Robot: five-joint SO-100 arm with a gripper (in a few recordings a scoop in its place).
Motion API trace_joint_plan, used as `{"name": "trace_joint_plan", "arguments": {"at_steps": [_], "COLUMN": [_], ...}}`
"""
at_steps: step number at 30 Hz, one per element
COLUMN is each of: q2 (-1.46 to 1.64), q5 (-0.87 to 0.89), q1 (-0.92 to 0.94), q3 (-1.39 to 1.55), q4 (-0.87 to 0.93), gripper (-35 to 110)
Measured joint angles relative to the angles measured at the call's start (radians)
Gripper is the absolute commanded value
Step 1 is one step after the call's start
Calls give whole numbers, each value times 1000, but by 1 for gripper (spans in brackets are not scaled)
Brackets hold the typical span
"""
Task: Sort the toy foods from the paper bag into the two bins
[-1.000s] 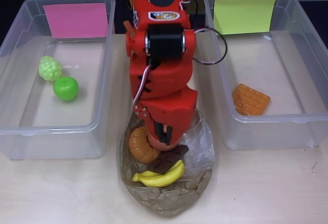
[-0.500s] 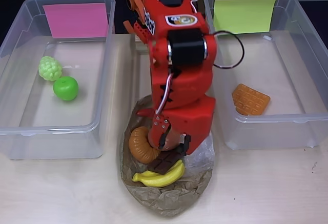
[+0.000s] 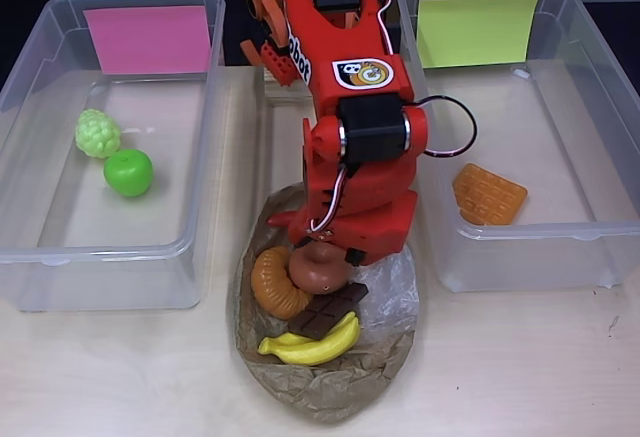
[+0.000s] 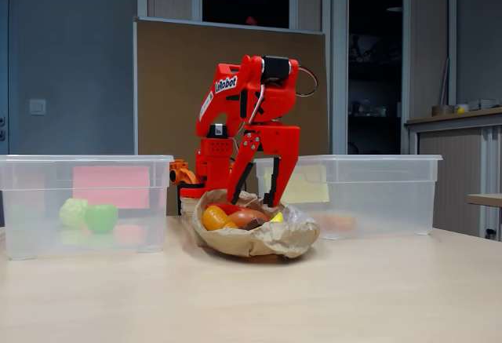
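Note:
The crumpled paper bag (image 3: 330, 382) (image 4: 267, 239) lies on the table between the two bins. In it are an orange croissant (image 3: 272, 283) (image 4: 213, 217), a brown donut (image 3: 320, 270) (image 4: 246, 218), a dark chocolate bar (image 3: 333, 312) and a yellow banana (image 3: 315, 343). My red gripper (image 3: 328, 254) (image 4: 252, 200) hangs over the bag's back part. Its jaws stand wide apart, with one fingertip on each side just above the donut. The pink-label bin (image 3: 40, 257) holds green grapes (image 3: 97, 132) and a green apple (image 3: 128, 172). In the yellow-green-label bin (image 3: 620, 247) lies an orange waffle (image 3: 488, 194).
The arm's base (image 3: 270, 17) stands at the table's back, between the bins. Bare tabletop (image 3: 520, 367) runs along the front on both sides of the bag. A brown board (image 4: 172, 92) stands behind the table.
The arm has swung a little toward the yellow-green-label bin and its wrist has drawn back from the bag's middle, uncovering the donut. The toys in the bag and bins lie as before.

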Motion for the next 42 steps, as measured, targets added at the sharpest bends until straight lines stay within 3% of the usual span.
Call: {"name": "trace_joint_plan", "arguments": {"at_steps": [7, 10, 18, 25, 35, 42], "q2": [71, 100, 184, 282, 416, 443], "q5": [40, 28, -472, -808, -973, -997], "q1": [8, 9, -2, -20, -34, -35], "q3": [120, 181, 383, 525, 652, 753], "q4": [32, 29, -183, -222, -172, -272], "gripper": [15, 20, 27, 26, 26, 25]}}
